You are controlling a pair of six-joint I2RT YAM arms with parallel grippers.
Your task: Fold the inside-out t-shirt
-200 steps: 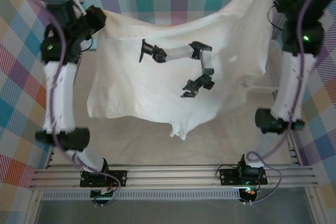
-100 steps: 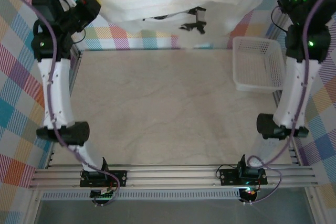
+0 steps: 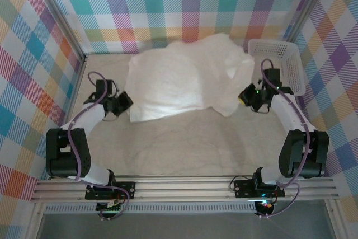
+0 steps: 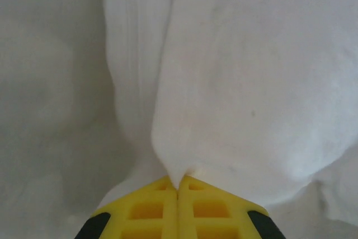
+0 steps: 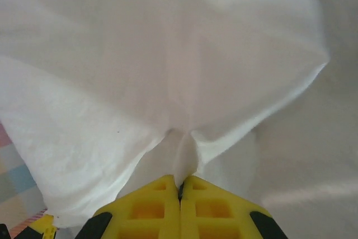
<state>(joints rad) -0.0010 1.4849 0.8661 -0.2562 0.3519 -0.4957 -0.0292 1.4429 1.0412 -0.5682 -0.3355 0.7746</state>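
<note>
The t-shirt (image 3: 184, 76) was thin, soft white cloth, matt and loosely creased. The table (image 3: 184, 149) had a smooth, pale, faintly mottled matt top. The basket (image 3: 282, 54) at the far right was stiff white plastic mesh. The left gripper (image 4: 178, 183) and the right gripper (image 5: 180, 184) had dull yellow moulded plastic fingers. The near rails (image 3: 184, 186) were brushed metal. The walls (image 3: 168, 4) wore a matt checked covering (cloth or paper, hard to tell).

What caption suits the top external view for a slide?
Left end effector and right end effector shut on the white t-shirt spread on the table beside a mesh basket.
</note>
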